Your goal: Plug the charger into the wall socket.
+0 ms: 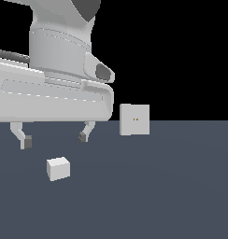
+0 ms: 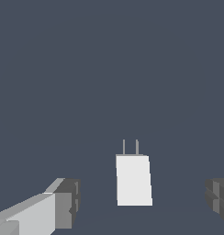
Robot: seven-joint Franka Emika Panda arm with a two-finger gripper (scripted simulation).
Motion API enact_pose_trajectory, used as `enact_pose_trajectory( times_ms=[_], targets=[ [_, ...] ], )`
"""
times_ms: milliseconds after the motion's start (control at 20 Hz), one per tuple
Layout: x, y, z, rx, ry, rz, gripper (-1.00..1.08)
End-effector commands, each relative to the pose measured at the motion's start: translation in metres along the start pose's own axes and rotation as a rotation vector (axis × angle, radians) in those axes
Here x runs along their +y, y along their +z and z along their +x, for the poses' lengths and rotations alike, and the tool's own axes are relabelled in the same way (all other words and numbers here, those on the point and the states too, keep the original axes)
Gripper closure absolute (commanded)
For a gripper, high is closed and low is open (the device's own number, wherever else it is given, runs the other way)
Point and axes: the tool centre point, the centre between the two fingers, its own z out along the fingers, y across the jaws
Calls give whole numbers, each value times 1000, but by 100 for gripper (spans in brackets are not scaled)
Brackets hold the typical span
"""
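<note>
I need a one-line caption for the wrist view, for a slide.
Open gripper poised above the charger, which lies on the dark floor between the fingers with its two prongs showing.

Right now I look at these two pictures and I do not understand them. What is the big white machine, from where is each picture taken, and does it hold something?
The big white shape is a robot arm in a computer simulation. Its gripper ends in two fingers, spread open and holding nothing. One picture comes from a camera off the arm; the other from a camera on the wrist, looking down between the fingers. On the dark floor lies a small white block, the charger; the wrist view shows its two thin prongs. The upright white plate with two tiny dots is the wall socket, standing apart from the charger.
</note>
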Motion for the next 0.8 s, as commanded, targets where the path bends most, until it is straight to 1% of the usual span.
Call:
enact_pose_trajectory(
  times_ms=[0,300,750],
  targets=[
    [0,1,0,2,-6,0,-92],
    [-1,7,-2,1,-3,0,-92],
    [-1,41,-11,1,-7,-1,-92]
  ],
)
